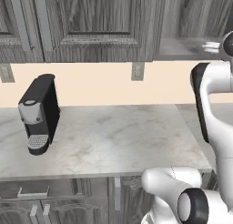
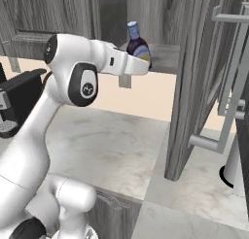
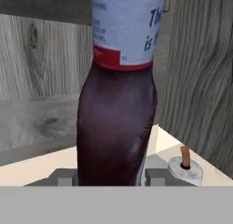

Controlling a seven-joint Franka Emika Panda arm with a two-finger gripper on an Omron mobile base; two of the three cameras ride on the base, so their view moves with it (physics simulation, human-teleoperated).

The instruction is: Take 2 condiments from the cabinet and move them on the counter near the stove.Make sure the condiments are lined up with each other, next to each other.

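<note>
The jaws were clamped on the purple-blue condiment bottle (image 3: 116, 127) at the cabinet (image 2: 194, 63) opening; next, in my judgement, came lowering it to the surface (image 1: 113, 136) beside the stove.

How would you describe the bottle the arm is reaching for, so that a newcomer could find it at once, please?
Start at the open grey wood-grain wall cabinet above the marbled counter. At its pale shelf, in front of the white arm's gripper, stands a dark purple bottle. A pale cap and a white label edged in red set it apart from the black coffee machine on the counter.
</note>
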